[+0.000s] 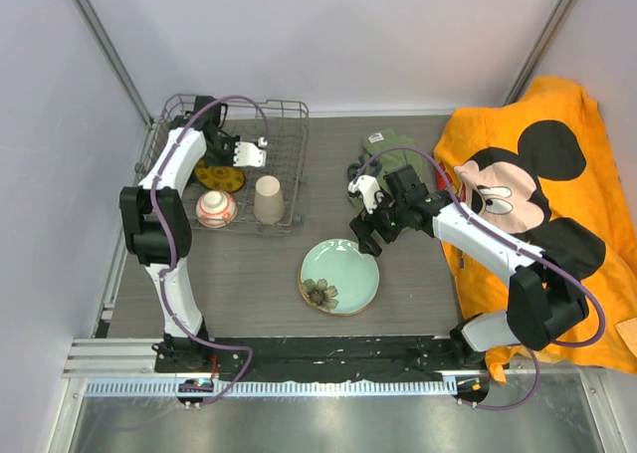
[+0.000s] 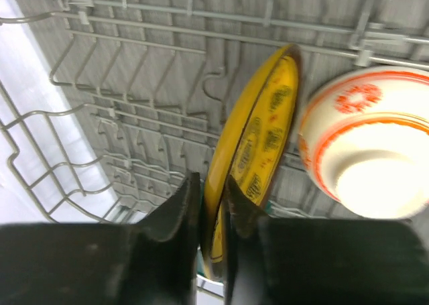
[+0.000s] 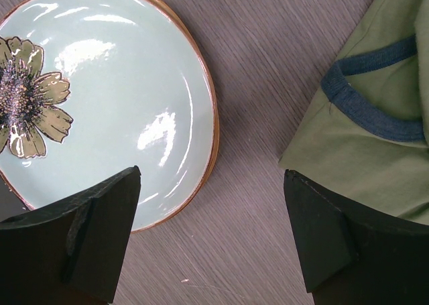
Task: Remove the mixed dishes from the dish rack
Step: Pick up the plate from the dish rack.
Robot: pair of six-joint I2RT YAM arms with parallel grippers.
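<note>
Grey table (image 1: 249,284) — yellow plate (image 2: 258,137) partly hidden

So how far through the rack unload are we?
Done: one green plate lies on the table, outside the rack. In hand: the left gripper has its jaws closed on the yellow plate, which stands in the rack. Left: that plate, a green dish beside it, the bowl and the cup, all in the rack. The right gripper is open and empty beside the green plate.
</note>
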